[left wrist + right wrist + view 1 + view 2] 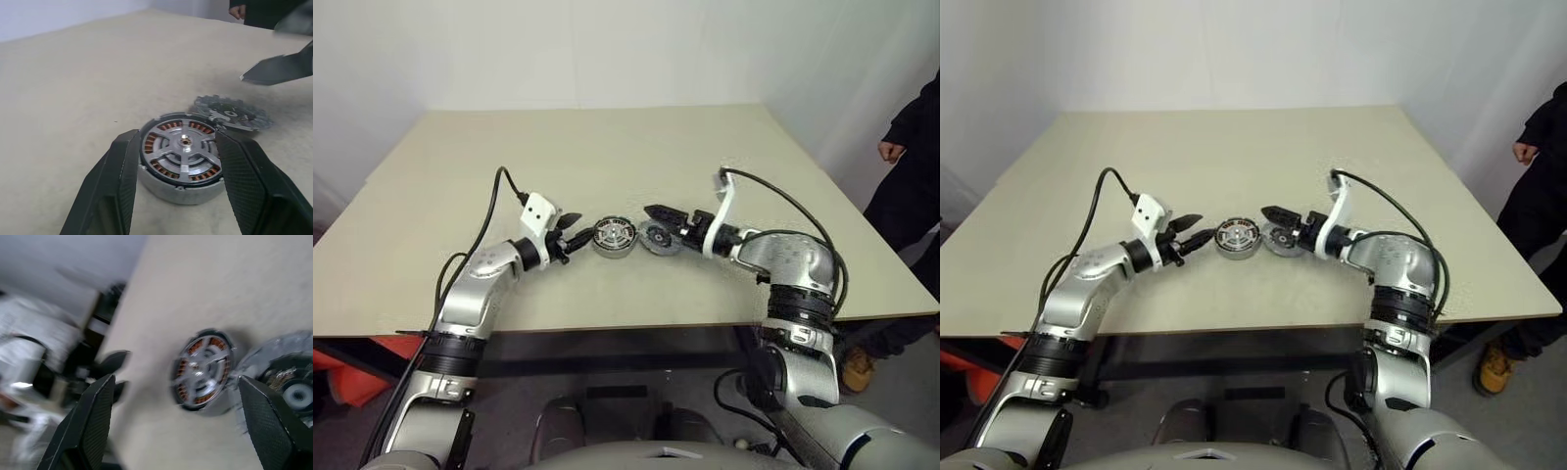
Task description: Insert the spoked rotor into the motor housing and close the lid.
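The lid [231, 112], dark grey with a notched rim, is lying flat on the table [607, 157], touching the far-right edge of the motor housing [180, 157] and not yet over it. The spoked rotor [184, 149] is already sitting inside the housing, silver spokes over copper windings, so I judge that closing the lid is what is left.

The right gripper [664, 217] is hovering just over the lid, pointing left toward the housing, fingers spread wide with nothing between them. It is plainly the nearer hand: the lid is lying right below its tips.

The left gripper [570, 232] is sitting on the housing's other side, pointing right; its fingers [120, 169] are parted, flanking the housing at its two sides. Whether they are actually touching it I cannot tell.

So the lid is needing a short shift leftward from the right hand, onto the housing, with the left hand placed to steady it.
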Robot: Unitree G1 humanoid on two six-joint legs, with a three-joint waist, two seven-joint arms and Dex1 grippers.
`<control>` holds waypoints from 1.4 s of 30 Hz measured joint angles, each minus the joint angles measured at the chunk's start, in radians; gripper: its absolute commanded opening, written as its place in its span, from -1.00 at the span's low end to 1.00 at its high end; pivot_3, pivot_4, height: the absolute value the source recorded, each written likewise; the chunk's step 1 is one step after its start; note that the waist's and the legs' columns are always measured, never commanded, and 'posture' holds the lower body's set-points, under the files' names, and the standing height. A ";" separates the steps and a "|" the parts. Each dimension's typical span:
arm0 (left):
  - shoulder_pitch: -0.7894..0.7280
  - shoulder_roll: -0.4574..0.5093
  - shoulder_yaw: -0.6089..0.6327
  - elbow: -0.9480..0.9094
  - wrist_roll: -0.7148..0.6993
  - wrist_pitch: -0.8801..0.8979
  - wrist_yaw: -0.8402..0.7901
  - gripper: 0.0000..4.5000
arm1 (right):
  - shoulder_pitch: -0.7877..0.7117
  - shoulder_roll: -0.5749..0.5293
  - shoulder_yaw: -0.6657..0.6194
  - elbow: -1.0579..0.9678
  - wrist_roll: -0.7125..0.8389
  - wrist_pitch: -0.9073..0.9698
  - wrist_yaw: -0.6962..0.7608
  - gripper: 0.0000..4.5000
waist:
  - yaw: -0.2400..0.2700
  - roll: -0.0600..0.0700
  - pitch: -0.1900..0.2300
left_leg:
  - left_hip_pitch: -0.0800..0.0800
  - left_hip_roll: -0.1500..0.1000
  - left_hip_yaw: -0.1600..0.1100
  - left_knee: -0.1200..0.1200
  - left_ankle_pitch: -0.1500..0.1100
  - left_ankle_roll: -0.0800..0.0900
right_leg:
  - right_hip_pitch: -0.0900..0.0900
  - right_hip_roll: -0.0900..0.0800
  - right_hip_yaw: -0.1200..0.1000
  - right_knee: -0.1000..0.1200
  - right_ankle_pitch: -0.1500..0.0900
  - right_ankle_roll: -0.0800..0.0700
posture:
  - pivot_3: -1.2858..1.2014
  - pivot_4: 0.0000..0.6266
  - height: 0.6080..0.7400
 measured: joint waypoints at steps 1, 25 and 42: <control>-0.001 0.000 -0.001 0.005 0.000 0.000 0.000 0.14 | 0.000 0.012 -0.034 -0.016 0.009 0.046 -0.024 0.99 | 0.001 0.000 0.000 | 0.001 0.000 0.000 -0.004 0.001 -0.001 | 0.000 0.000 0.000 -0.001 0.000 0.000 | 0.03 -1.00 1.00; 0.008 0.004 -0.014 0.015 0.023 -0.009 -0.007 0.14 | 0.056 0.068 -0.065 0.105 0.023 -0.060 -0.276 0.99 | 0.002 0.000 0.000 | 0.005 -0.001 0.000 -0.013 0.009 -0.014 | 0.001 0.000 0.000 -0.004 -0.001 0.002 | 0.03 -1.00 1.00; 0.014 0.017 -0.014 0.011 0.030 -0.010 0.001 0.14 | 0.008 0.040 0.051 0.298 0.036 -0.387 -0.268 0.99 | -0.001 0.000 0.000 | 0.006 -0.001 0.000 -0.018 0.010 -0.017 | 0.005 -0.001 -0.001 -0.020 0.004 0.010 | 0.03 -1.00 1.00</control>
